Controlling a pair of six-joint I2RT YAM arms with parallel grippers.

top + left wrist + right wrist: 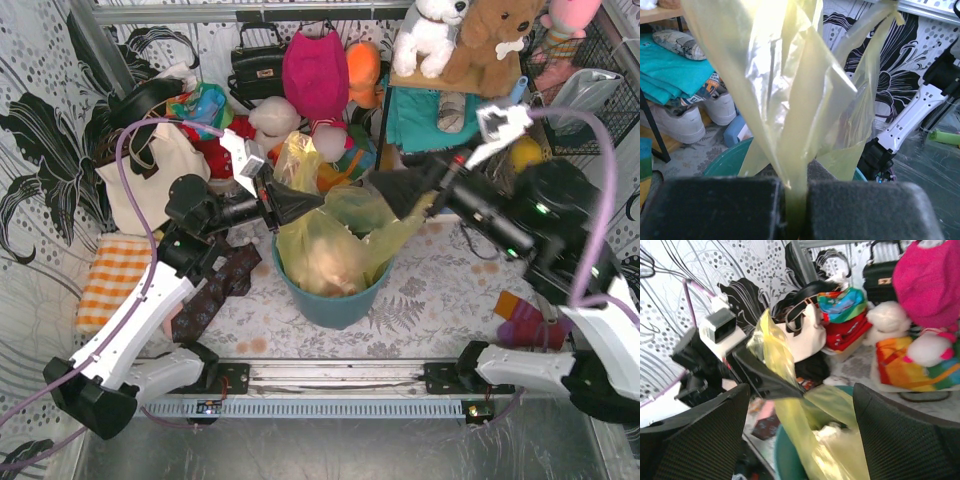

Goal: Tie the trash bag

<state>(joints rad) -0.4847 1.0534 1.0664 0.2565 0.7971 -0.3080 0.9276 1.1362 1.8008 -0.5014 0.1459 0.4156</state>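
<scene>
The trash bag (322,248), thin translucent yellow plastic, lines the teal bin (330,305) at the table's middle. My left gripper (298,205) is shut on the bag's left flap and holds it up above the rim. In the left wrist view the yellow film (790,75) is pinched between the two black pads (715,210). My right gripper (397,192) stands open beside the bag's right flap (415,215). In the right wrist view the bag (827,440) lies between its spread fingers (705,435), and the left gripper (771,381) shows gripping the flap.
A cream tote bag (160,170), a black handbag (258,65) and plush toys (315,70) crowd the back. An orange checked cloth (115,280) and dark patterned cloth (215,285) lie left of the bin. A shelf with teal towels (430,115) stands back right.
</scene>
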